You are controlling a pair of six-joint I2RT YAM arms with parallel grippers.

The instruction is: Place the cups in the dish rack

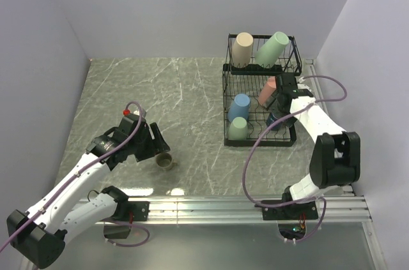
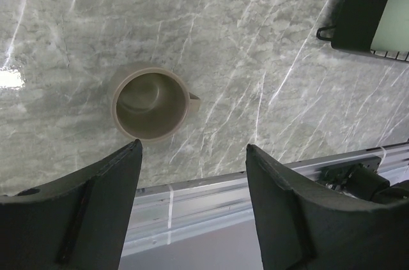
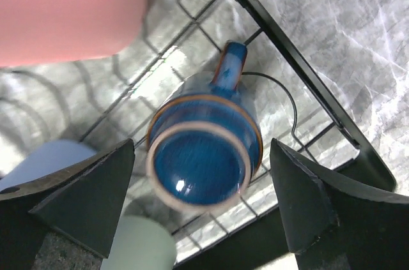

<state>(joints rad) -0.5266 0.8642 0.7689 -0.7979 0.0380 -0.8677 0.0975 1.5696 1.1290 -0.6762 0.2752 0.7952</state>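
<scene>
Cups: six in the dish rack, one on the table

At left, we see the left gripper empty with its jaws spread, hanging just beside the olive-tan mug, which stands upright on the table. Further right, the rack's upper tier holds the beige tumbler and a pale green tumbler. Below sit the blue tumbler, the second green tumbler and the salmon-pink tumbler. The right gripper straddles the navy mug there, jaws wide, clear of it.
</scene>
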